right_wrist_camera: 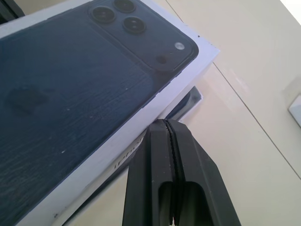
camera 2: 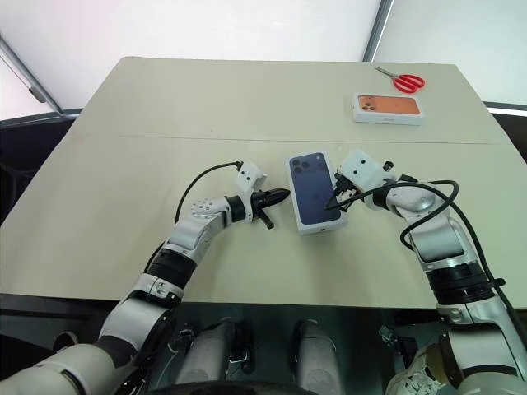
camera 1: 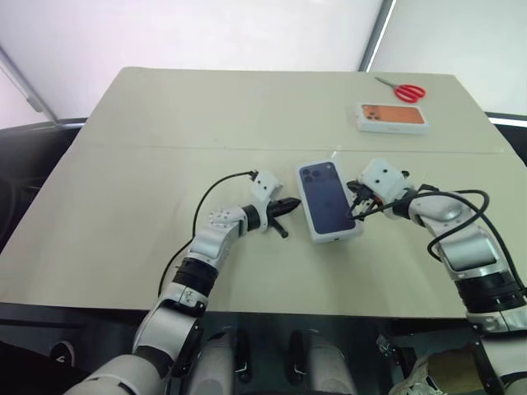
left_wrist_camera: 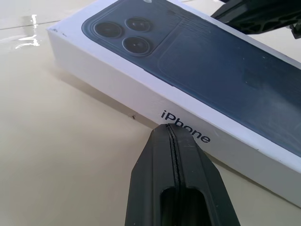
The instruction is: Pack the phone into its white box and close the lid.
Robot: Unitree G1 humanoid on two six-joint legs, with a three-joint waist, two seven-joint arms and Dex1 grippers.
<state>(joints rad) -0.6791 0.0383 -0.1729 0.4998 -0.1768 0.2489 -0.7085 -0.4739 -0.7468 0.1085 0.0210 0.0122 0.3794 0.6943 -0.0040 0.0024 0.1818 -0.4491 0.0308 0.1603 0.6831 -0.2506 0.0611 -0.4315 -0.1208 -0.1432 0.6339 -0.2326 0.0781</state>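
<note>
Lid [camera 1: 328, 200] lies printed face up near the middle of the table [camera 1: 165, 148], its long axis running away from the robot and tilted slightly, the printed camera cluster at the far end. It is smooth white cardboard — a flat rectangle with sharp corners and a dark-blue phone picture on top (lettering runs along its white side wall). In the right wrist view a thin dark edge shows under it at the far corner; whether that is the box or the phone cannot be told. Left gripper [camera 1: 287, 206] has its two black fingers pressed together, tips just beside the lid's left side. Right gripper [camera 1: 356, 207], fingers likewise pressed together, is at the lid's right side. Far right: one orange-printed box [camera 1: 393, 117] and one pair of red scissors [camera 1: 403, 89].
</note>
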